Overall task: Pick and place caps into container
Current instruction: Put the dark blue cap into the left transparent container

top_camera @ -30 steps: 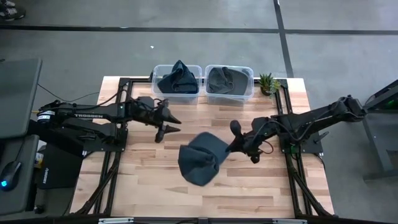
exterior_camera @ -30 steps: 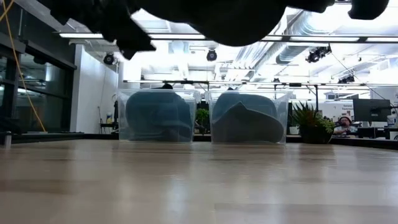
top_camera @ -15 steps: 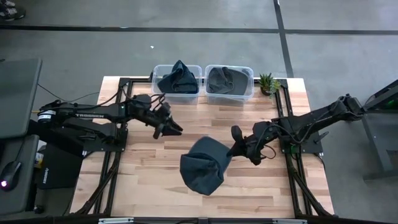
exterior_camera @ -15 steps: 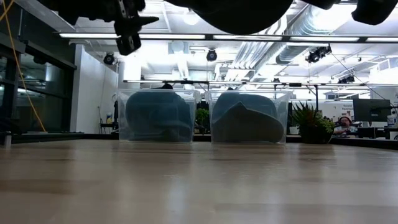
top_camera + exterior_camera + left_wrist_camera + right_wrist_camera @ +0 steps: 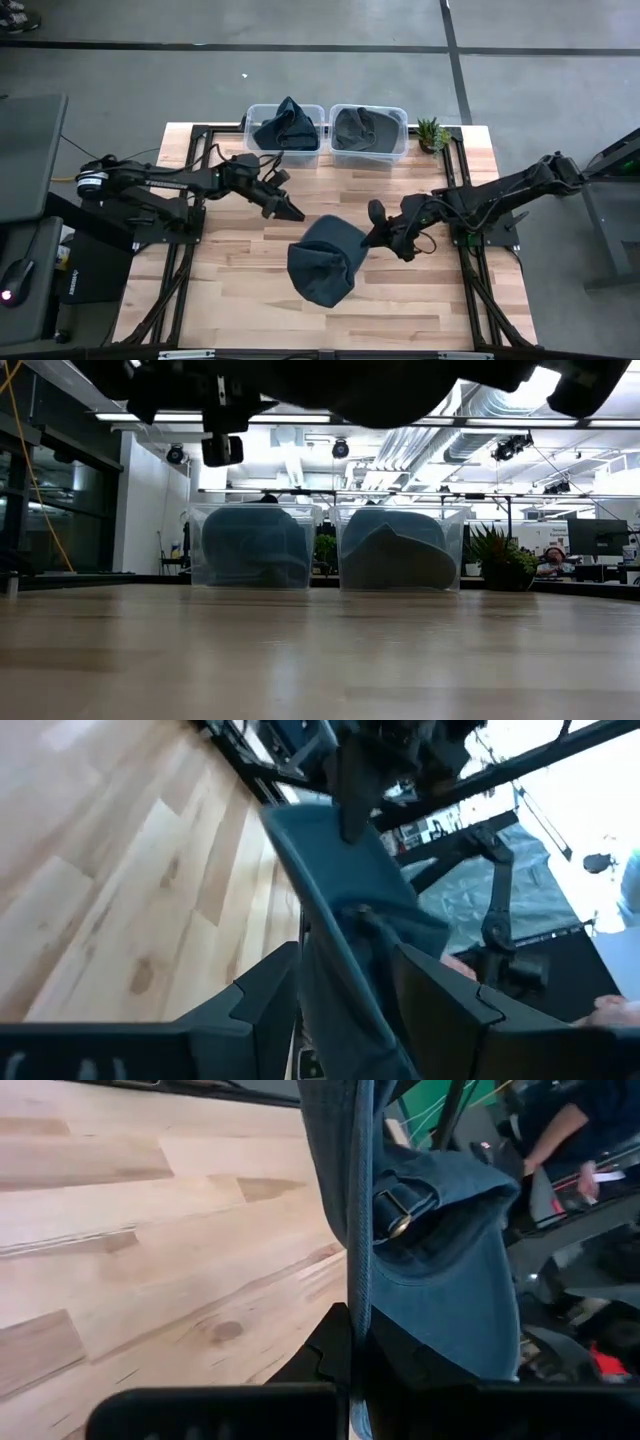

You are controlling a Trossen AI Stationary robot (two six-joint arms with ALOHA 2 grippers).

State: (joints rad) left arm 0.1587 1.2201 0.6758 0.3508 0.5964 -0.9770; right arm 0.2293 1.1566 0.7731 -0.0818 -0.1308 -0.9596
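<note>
On the pale wooden plank table, the right gripper is pinched tight on the rim of a floppy slate-blue fabric cap, which hangs clear of the table. The left gripper, fingers spread, hovers just beside that cap, its tips hard to make out. Two clear plastic bins beyond the cap hold more caps.

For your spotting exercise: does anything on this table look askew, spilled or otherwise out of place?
Nothing is spilled or damaged. One dark cap hangs above the table, pinched at its edge by the right gripper, with the open left gripper reaching in beside it. In the left bin, a cap bulges above the rim.
</note>
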